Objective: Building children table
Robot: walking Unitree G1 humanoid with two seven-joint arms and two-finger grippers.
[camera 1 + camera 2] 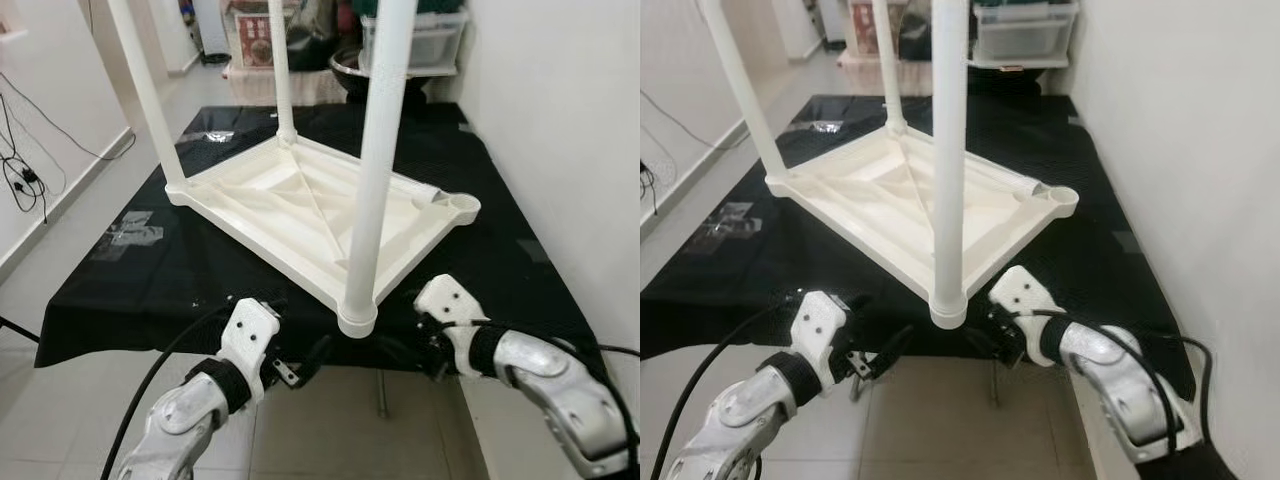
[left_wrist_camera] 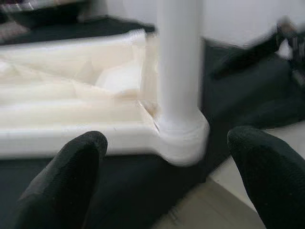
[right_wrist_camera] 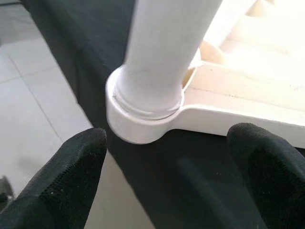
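Lying upside down on a black cloth (image 1: 150, 290), the white plastic table top (image 1: 300, 200) covers the middle of a low desk, with its near corner reaching the desk's front edge. Three white legs stand up from its corners: the near leg (image 1: 375, 150) at the front edge, a left leg (image 1: 150, 100) toward the desk's left edge, and a far leg (image 1: 282, 70) behind. The right corner holds an open round socket (image 1: 463, 207) with no leg in it.

The left gripper (image 2: 162, 176) hangs at the front edge, left of the near leg, and its two black fingers (image 2: 71, 171) are spread apart, holding nothing. The right gripper (image 3: 167, 176) is at the front edge on the other side of that leg, its fingers (image 3: 71, 167) also wide apart and not touching the leg's base. A white wall (image 1: 560, 130) runs along the desk's right edge. Storage boxes (image 1: 420, 40) sit on a cloth-covered stand beyond the far edge, and cables (image 1: 25, 175) hang at the left wall.
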